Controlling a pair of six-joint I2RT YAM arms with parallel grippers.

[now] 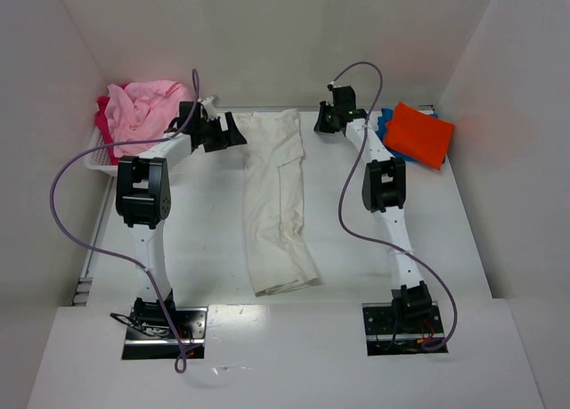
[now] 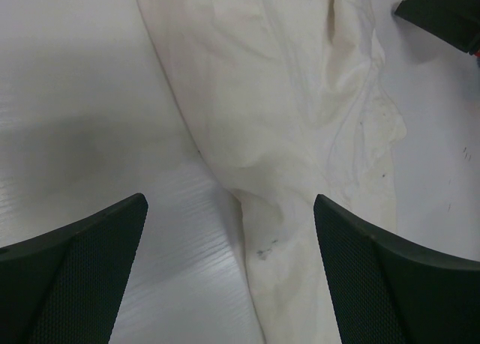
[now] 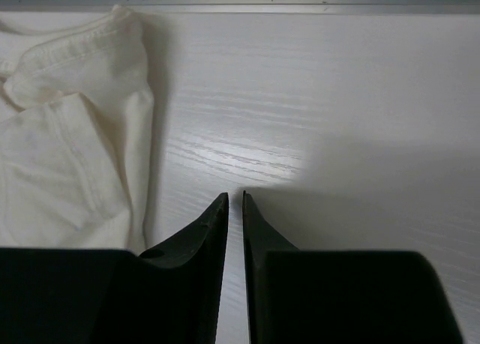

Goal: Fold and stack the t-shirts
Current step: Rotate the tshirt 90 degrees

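Fingers (image 2: 82, 276) on my left gripper (image 2: 230, 203) wide apart over the cream-white t-shirt (image 1: 278, 204), a long strip mid-table between the arms. My right gripper (image 3: 235, 201) nearly pinched together, empty, just beside its far end. Pink t-shirt (image 1: 138, 115) heaped in basket (image 1: 98, 164) far left, orange t-shirt (image 1: 419, 134) far right.
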